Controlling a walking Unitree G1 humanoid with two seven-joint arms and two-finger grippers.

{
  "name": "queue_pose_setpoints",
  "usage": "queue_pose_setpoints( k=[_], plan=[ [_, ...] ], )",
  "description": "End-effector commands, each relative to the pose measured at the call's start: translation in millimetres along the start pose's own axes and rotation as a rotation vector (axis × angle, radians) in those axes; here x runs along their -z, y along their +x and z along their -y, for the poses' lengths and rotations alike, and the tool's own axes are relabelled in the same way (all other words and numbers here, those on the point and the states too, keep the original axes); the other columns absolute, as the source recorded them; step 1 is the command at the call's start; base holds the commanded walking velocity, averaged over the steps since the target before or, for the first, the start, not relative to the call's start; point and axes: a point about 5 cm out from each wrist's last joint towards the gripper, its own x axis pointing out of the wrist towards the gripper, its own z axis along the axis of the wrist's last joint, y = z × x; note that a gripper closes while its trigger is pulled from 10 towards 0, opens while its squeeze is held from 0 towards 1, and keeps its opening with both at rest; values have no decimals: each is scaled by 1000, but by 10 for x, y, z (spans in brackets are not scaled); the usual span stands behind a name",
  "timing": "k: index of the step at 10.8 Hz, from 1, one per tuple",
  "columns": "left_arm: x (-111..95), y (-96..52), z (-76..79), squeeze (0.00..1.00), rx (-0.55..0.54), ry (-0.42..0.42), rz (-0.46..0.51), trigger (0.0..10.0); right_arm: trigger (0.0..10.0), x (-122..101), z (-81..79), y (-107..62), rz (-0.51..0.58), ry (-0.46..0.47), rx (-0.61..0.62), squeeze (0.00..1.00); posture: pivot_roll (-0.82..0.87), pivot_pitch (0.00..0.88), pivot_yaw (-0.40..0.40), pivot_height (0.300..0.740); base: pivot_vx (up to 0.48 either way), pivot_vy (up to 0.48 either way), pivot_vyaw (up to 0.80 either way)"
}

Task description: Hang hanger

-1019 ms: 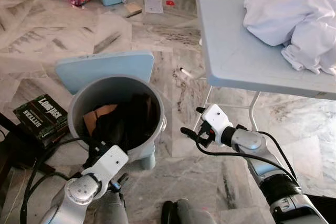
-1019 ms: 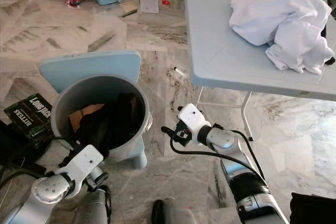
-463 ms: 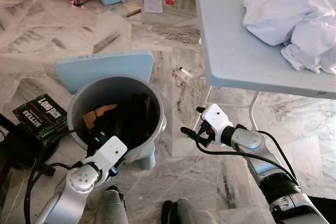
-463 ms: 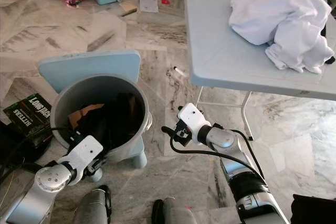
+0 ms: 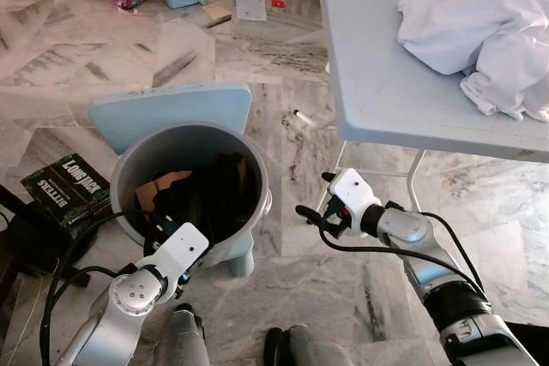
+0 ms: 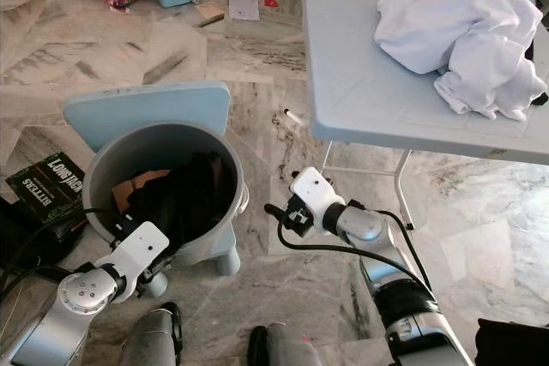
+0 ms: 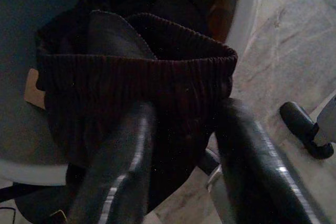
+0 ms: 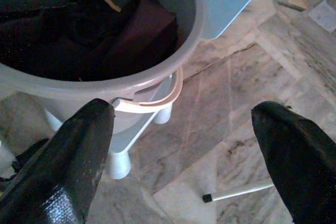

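Two claws: left claw (image 7: 181, 166) spread at dark cloth (image 7: 131, 72) in bucket (image 5: 129, 169); right claw (image 8: 184, 156) spread, idle
Advice: pinch the ribbed hem squarely; lift straight

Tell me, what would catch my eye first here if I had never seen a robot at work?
Probably the grey bucket on the small light-blue chair, stuffed with dark clothes, with the left gripper at its near rim, black fingers open around a ribbed waistband. To the right, the right gripper hovers open above the floor beside the bucket. Beyond it, a heap of white laundry lies on a pale grey table.
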Motion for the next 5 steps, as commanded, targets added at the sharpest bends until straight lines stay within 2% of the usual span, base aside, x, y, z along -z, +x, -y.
queue_pose_setpoints(
  k=[1,3,5],
  plan=[
    [-32,-8,35,0,4,11,19,0,10000,44,27,-28,-17,0,10,1000,27,157,-139,740,0,0,0],
    [-28,-1,41,0,13,-20,28,0,10000,46,38,-31,-17,-4,22,1000,24,156,-141,740,0,0,0],
    [-26,14,15,0,-34,-30,45,0,10000,43,45,-32,-13,-9,31,1000,24,156,-141,740,0,0,0]
  ],
)
